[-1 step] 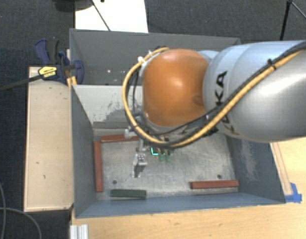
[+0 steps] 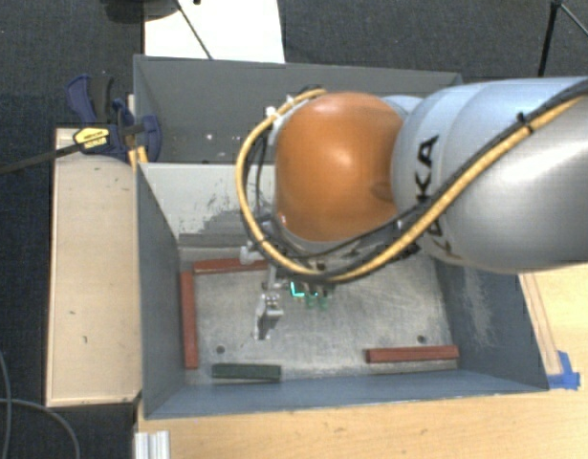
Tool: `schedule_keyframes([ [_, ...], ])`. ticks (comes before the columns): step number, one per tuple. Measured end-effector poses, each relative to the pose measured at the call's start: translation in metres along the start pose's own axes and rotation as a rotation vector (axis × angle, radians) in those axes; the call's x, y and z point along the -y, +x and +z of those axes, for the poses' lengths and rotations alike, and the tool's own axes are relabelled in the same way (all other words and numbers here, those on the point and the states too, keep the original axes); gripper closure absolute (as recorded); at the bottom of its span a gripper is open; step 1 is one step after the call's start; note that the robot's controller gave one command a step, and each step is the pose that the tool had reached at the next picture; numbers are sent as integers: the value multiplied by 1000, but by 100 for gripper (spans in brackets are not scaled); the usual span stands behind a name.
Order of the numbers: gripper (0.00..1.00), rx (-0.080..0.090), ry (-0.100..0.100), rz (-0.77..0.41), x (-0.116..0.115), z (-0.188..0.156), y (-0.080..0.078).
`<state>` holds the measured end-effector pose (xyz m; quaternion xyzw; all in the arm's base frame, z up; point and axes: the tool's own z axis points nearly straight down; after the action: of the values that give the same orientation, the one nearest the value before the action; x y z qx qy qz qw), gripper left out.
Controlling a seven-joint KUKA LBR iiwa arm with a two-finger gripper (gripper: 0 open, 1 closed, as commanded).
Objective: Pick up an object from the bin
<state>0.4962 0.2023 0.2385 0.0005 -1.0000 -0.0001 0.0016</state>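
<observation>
Camera view: gripper [image 2: 268, 316] (released or clenched, I cannot tell) hangs over bare bin [image 2: 160, 285] floor, risking missing the red-brown bar [image 2: 189, 318] nearby

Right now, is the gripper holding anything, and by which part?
Cannot be told: the gripper sits low over the bin floor, partly hidden under the orange cover.

Just above the hand [image 2: 269, 314], a glossy orange dome cover [image 2: 337, 165] is capping the wrist, with yellow and black cables [image 2: 250, 175] looping round it. Beyond the dome, the silver-grey arm [image 2: 523, 189] is showing black lettering [image 2: 423, 175], and a green light [image 2: 308, 293] is glowing beside the hand.
</observation>
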Motion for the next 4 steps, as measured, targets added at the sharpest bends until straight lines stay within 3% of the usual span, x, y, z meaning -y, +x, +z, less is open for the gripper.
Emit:
schedule_keyframes([
  [1, 0, 4, 0, -47, 12, 3, -5],
  [2, 0, 11, -2, -86, 13, 59, 5],
  [3, 0, 4, 0, -265, -1, 78, -46],
  [4, 0, 8, 0, -298, 28, 99, -61],
])
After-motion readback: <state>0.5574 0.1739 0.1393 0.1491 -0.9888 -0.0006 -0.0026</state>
